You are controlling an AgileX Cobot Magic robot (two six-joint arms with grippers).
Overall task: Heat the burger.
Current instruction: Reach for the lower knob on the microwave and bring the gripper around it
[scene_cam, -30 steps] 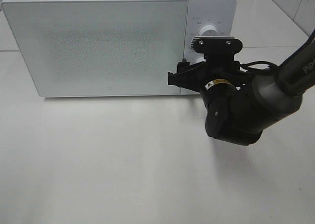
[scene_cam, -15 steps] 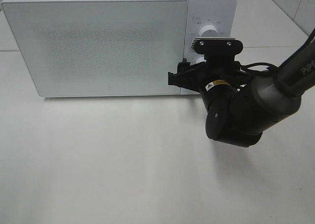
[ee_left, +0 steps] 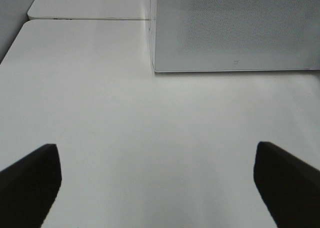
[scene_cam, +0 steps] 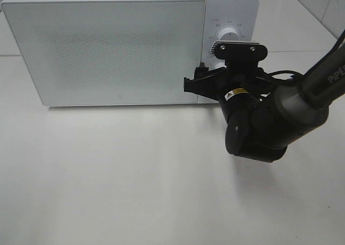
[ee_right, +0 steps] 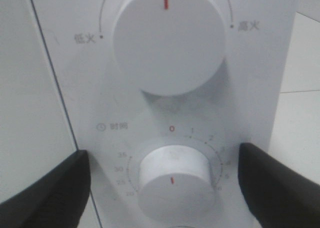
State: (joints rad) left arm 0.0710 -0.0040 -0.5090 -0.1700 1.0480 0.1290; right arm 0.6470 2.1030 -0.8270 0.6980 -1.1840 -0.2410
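the white microwave (scene_cam: 108, 51) stands at the far left of the table (scene_cam: 108, 191), its door (scene_cam: 108, 46) shut and flush with the control panel (scene_cam: 237, 11) on the right. the door's lower edge runs straight across, and a broad stretch of table lies near of it and to its left. the right arm (scene_cam: 280, 116) takes up the room in front of the panel.

the right gripper (ee_right: 165, 188) faces the panel, its two dark fingers spread wide to either side of the lower knob (ee_right: 172, 180). both are apart from the knob and hold nothing. the left gripper (ee_left: 160, 183) hangs over bare table near of the microwave's left corner, fingers wide apart with nothing between them.

the burger shows in no view. the door is frosted and shut, so i cannot tell whether it is inside.

against a second ago little differs: the right gripper's head sits where it was, at the same panel.

the upper knob (ee_right: 167, 37) has a red mark pointing up, with "低火" to its left and "高火" to its right. by the lower knob stands "时间", with a red 0 and numbers 1, 2, 20, 25, 30, 35 around the dial. its red mark points up at the 0. the arm reads "pipe" before the frame cuts it.
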